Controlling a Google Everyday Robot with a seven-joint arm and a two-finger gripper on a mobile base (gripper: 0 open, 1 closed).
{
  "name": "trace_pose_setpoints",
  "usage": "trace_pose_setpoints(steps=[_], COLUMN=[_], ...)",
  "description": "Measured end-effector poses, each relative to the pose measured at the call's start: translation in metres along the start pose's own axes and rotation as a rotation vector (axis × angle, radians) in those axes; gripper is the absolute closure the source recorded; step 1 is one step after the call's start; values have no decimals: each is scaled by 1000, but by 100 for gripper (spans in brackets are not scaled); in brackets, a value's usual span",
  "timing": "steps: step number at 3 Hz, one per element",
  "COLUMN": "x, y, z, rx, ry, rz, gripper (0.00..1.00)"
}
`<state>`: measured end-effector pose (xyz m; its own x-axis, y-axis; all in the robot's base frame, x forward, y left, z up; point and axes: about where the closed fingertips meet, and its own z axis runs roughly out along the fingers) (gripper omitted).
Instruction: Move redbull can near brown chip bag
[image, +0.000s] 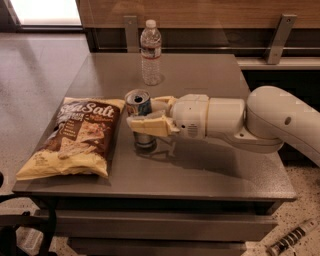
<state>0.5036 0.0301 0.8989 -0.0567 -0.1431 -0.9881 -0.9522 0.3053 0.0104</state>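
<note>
The end effector (141, 113) clasped the upright redbull can (138, 100) just beside the brown chip bag (80, 137) on the table (210, 75), water bottle (150, 52) behind.

gripper (142, 114) clamps redbull can (138, 100) beside brown chip bag (80, 135) | table (200, 175) front seemingly free
</note>
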Motion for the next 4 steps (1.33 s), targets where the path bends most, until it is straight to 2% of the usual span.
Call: trace_pose_setpoints(steps=[1, 2, 4], x=[12, 11, 9], y=[12, 13, 16], z=[8, 9, 12], rx=[-2, -6, -13], ry=[-12, -11, -11], rz=[4, 2, -2], gripper=[100, 84, 37])
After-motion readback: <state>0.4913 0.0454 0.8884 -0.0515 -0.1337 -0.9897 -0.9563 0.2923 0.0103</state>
